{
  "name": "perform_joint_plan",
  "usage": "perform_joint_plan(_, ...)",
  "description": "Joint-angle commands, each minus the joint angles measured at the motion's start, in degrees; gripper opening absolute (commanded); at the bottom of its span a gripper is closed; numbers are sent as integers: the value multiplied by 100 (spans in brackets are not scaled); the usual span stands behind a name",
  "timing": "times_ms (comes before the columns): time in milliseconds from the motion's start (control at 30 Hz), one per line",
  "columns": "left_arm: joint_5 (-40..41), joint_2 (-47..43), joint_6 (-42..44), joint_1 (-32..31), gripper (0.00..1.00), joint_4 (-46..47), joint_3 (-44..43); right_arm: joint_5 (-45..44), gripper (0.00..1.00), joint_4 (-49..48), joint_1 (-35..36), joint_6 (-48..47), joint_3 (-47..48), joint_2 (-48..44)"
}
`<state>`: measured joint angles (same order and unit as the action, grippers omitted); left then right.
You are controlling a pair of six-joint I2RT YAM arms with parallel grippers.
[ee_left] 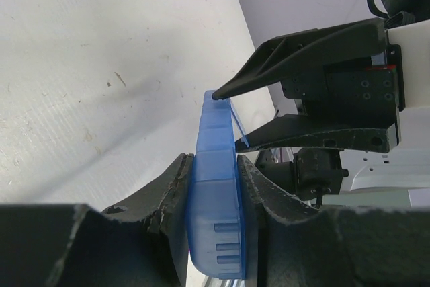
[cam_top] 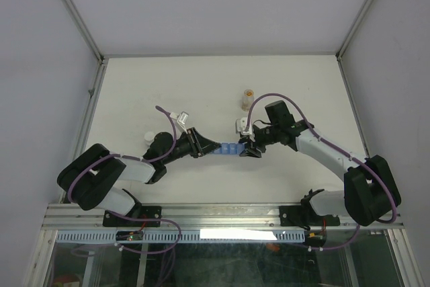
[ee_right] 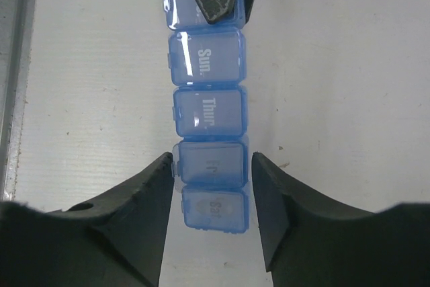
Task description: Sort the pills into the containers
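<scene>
Containers (cam_top: pixel 230 149), one translucent blue strip of small lidded compartments in a row, lie just toward 6 o'clock from the middle of the white table (cam_top: pixel 168 85), running from 9 to 3 o'clock between the two arms. One lid near the right gripper stands open; in the right wrist view two read "Sun." and "Thur.", and the two nearer ones are fainter. The left gripper (ee_left: pixel 213 166) reaches in from 9 o'clock and is pinched on that end of the strip, with a finger (ee_left: pixel 178 183) pressed to each face. In the right wrist view one of its fingers lies over the far lid. The right gripper (ee_right: pixel 212 160) comes in from 3 o'clock and straddles the other end, one finger (ee_right: pixel 158 179) on each long edge at the second compartment from that end. Its fingers sit tight beside the strip, one seeming to touch and the other showing a sliver of table, so I cannot tell whether it is gripping. A small clear bottle (cam_top: pixel 248 99) with orange-tan contents stands upright at 12 o'clock from the strip's right end, apart from it. A small white cap (cam_top: pixel 149 137) lies at 9 o'clock, beyond the left arm's wrist.
</scene>
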<state>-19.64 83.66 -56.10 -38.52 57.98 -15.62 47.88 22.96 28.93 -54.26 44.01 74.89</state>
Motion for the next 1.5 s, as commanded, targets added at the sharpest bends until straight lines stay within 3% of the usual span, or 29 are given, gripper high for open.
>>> perform_joint_plan(0,-304,-133,217,16,0,87,1,-123,55,-331,-106,275,183,-159)
perform_joint_plan(200,-312,-374,213,16,0,36,52,-196,63,-469,-172,422,137,-310)
perform_joint_plan(467,-289,-457,282,14,0,-119,59,-255,60,-731,-296,809,109,-459)
perform_joint_plan(867,-400,-464,371,15,0,-171,-11,-690,39,-1064,-323,1245,93,-203)
perform_joint_plan(1200,-362,-437,526,15,0,-202,-32,-1018,37,-980,0,1309,218,306)
perform_joint_plan(1333,-339,-338,555,32,0,-211,-45,-1025,39,-979,-5,1354,244,316)
perform_joint_plan(1467,-347,-223,585,154,0,-172,-78,-500,59,-603,-296,1384,513,251)
